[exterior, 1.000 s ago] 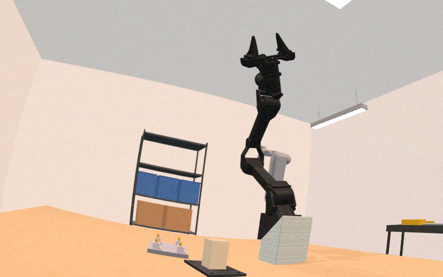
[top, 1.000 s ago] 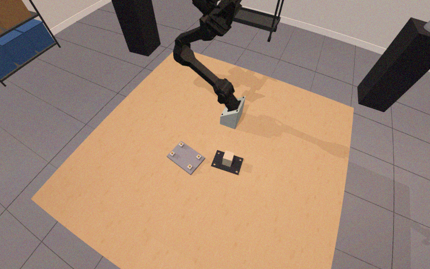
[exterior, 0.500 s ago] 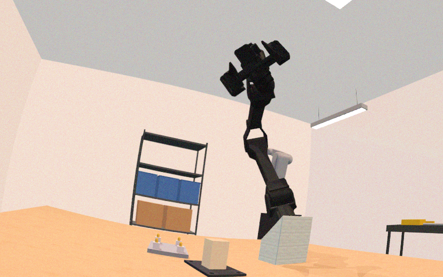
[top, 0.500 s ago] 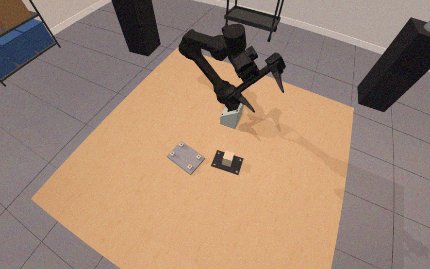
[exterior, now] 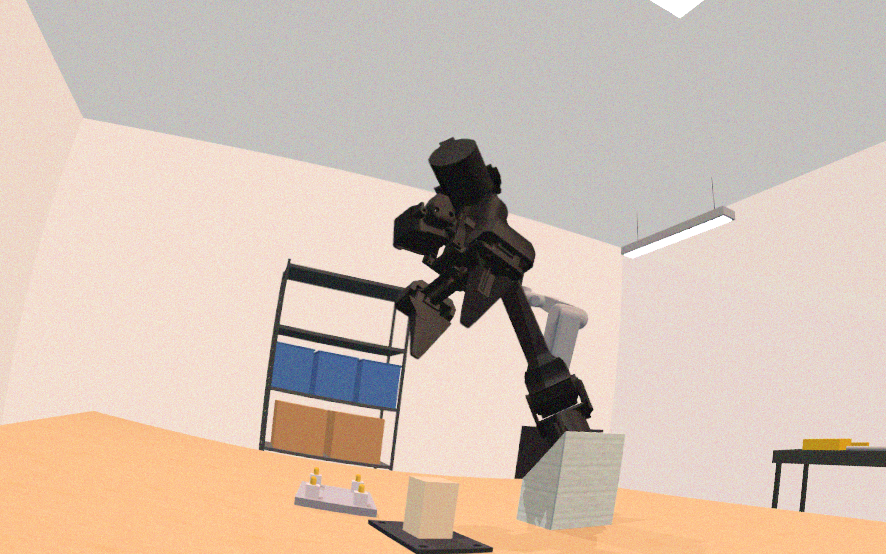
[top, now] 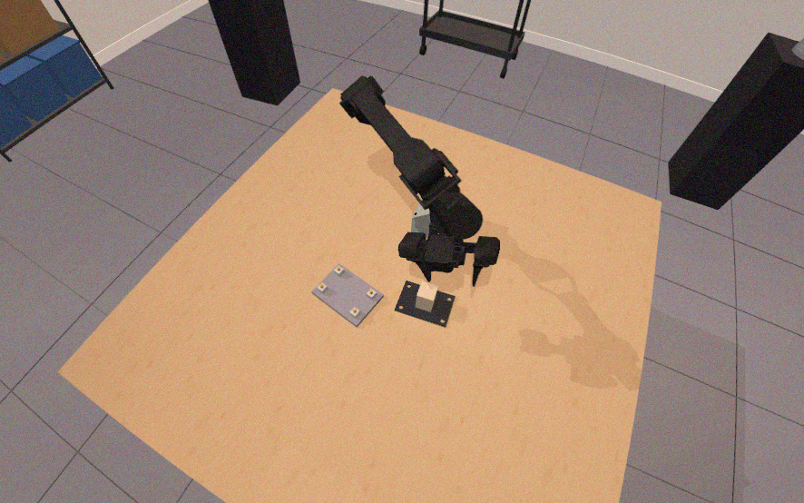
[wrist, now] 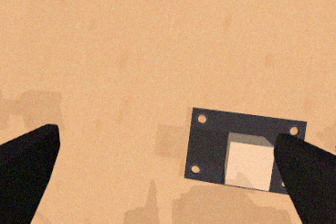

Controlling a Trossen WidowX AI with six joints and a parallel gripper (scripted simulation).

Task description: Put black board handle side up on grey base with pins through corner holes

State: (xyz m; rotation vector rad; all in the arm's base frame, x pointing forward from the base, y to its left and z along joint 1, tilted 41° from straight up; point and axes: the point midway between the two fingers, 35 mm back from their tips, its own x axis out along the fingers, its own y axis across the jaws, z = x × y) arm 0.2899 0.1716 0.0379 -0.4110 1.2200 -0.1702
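Board, flat and black (top: pixel 408 306) (exterior: pixel 388 530) (wrist: pixel 205 145), lies on the wooden table top (top: pixel 268 374) (exterior: pixel 157 481) (wrist: pixel 114 40), handle side up; its square cream handle (top: pixel 426 296) (exterior: pixel 431 507) (wrist: pixel 249 164) stands upright between the corner holes; no lettering, label or brand can be read on either.

Just beside the board, and apart from it, sits the grey base (top: pixel 346 294) (exterior: pixel 336 500); four pale posts rise from it, each topped by a gold pin, and the pins stand free of the board's holes; the base too bears no writing that can be made out.

Above the table hangs the gripper (top: pixel 452 282) (exterior: pixel 441 342) (wrist: pixel 171 140), its jaws spread wide with nothing between them; in the wrist view the handle lies toward the right-hand finger, which hides part of the board's edge, while the left-hand finger has only table behind it.

The black arm (top: pixel 393 131) (exterior: pixel 525 326) reaches up from a pale, wedge-shaped mount (top: pixel 420 220) (exterior: pixel 581 481); no maker's name is legible on the arm; behind, a shelf rack (exterior: pixel 274 357) holds blue bins (top: pixel 21 90) (exterior: pixel 336 375) and brown boxes (top: pixel 8 31) (exterior: pixel 327 431), none with readable marks.
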